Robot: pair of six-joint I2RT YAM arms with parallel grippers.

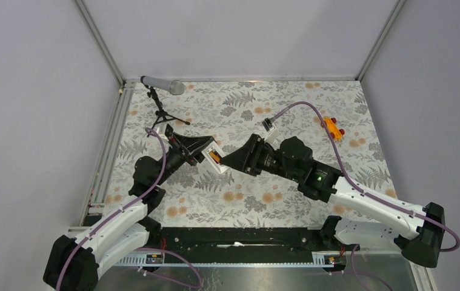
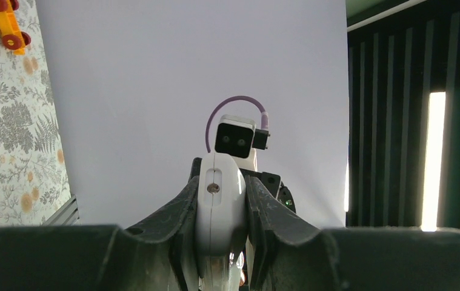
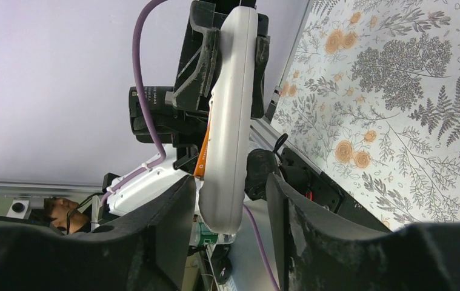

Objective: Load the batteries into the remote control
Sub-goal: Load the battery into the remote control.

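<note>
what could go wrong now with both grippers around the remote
The remote control is held off the table only by the left gripper; if the right gripper closes on it off-centre, it could twist or slip loose. The battery showing at its edge may not be fully seated and might pop out.

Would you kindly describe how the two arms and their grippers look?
Both arms have white shells on the long links and black joints and bases. A purple cable runs along the left arm and another along the right arm, which shows a small green light. The left gripper and right gripper are black, with two thick textured fingers each.
</note>
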